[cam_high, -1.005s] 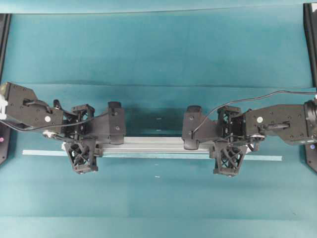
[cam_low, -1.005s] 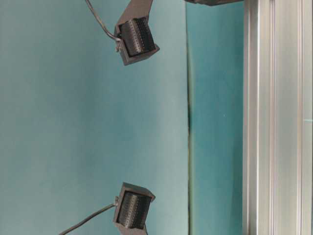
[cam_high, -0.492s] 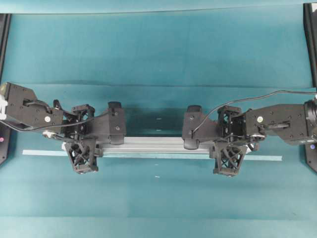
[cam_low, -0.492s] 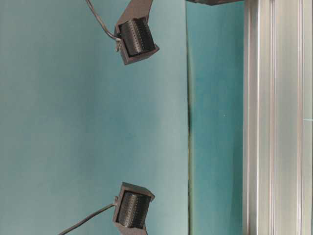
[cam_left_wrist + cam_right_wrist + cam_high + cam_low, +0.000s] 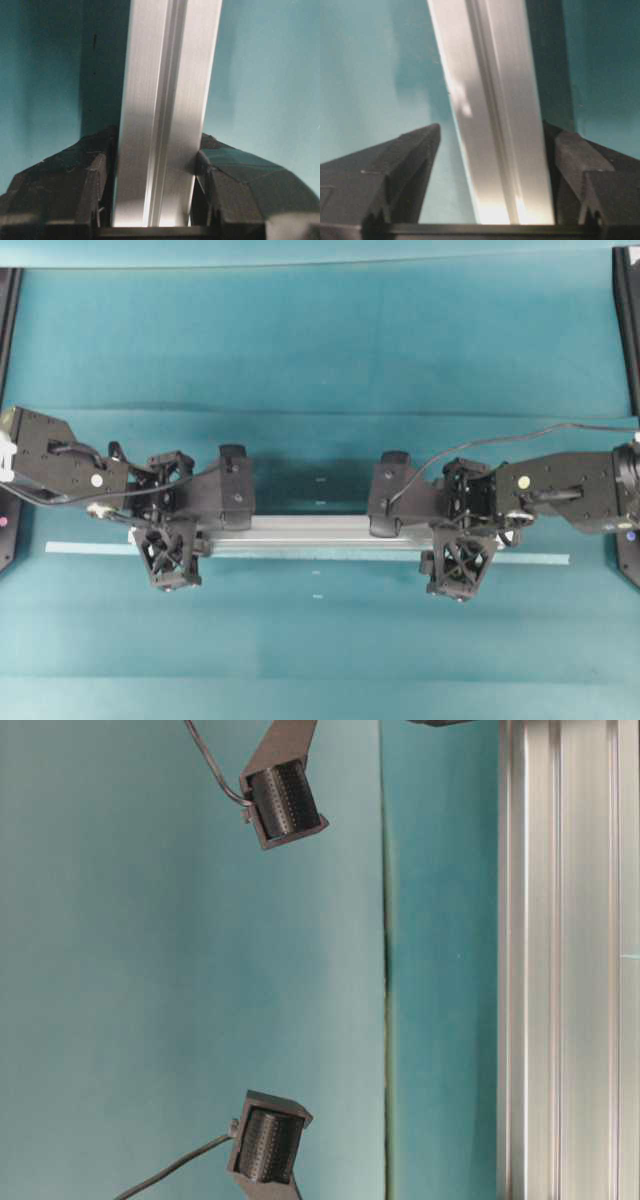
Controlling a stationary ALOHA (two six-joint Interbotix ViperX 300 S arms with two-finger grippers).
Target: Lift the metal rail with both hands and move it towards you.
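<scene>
Metal rail (image 5: 310,532) lying along the pale tape strip (image 5: 530,559) on the counter (image 5: 320,350). Left claw (image 5: 156,200) clamped on rail; right claw (image 5: 485,175) spread wide, gap beside one finger.

The right end effector (image 5: 487,175) has spread open.

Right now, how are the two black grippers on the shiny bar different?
The left gripper pinches the metal rail tight, both fingers against its sides. The right gripper stands open, with a gap of table showing beside the rail. The left holds the rail's left end, the right only straddles its right end. Both are black and straddle the rail.
</scene>
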